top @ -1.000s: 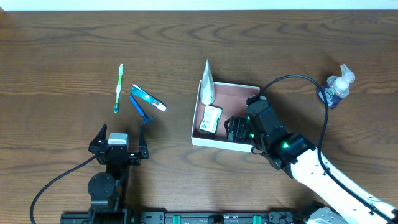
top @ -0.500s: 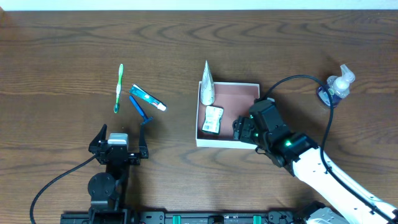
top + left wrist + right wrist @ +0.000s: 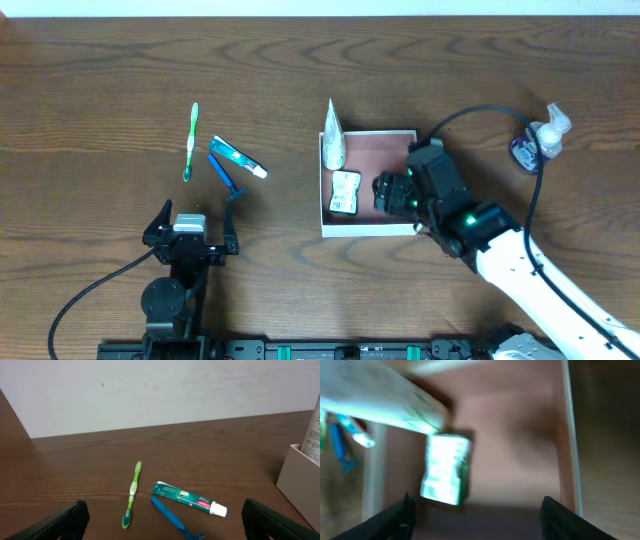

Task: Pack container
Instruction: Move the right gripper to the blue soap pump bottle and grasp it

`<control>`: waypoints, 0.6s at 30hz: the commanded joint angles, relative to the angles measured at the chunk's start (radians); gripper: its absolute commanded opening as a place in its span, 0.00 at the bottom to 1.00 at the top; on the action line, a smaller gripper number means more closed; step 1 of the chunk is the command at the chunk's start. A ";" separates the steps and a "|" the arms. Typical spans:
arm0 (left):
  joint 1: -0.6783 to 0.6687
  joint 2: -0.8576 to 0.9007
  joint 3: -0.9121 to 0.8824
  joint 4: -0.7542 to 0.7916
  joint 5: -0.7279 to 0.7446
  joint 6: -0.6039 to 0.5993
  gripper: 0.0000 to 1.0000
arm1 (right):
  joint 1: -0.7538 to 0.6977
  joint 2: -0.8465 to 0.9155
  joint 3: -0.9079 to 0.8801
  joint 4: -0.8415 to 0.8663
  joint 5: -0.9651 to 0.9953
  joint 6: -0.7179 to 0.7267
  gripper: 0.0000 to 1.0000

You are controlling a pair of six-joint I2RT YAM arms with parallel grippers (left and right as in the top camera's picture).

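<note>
Square cardboard container (image 3: 366, 229), white walls, matte pink-brown floor; right gripper (image 3: 475, 510) above, jaws wide, empty. Left gripper (image 3: 162, 512) spread, empty.

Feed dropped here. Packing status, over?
Left gripper open, empty. Right gripper open over container. Container holds tube and packet. Toothbrush, toothpaste, razor outside; nothing blocking.

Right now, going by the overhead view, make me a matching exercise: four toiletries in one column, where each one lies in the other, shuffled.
Things:
1. green toothbrush
2. small packet
3. pump bottle
4. blue razor

Places:
A. inside the container
B. alone at the far right of the view
C. leftmost of all the toiletries
D. beside the toothpaste tube, on its robot side

Pairs: 1-C, 2-A, 3-B, 4-D
</note>
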 commanded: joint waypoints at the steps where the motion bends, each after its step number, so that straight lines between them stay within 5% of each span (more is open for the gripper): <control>1: 0.005 -0.005 -0.015 -0.037 0.003 -0.006 0.98 | -0.031 -0.011 0.148 -0.057 0.028 -0.095 0.79; 8: 0.005 -0.005 -0.015 -0.037 0.003 -0.006 0.98 | -0.291 -0.013 0.318 -0.241 0.057 -0.242 0.86; 18: 0.005 -0.005 -0.015 -0.037 0.003 -0.006 0.98 | -0.698 -0.012 0.349 -0.208 -0.066 -0.502 0.98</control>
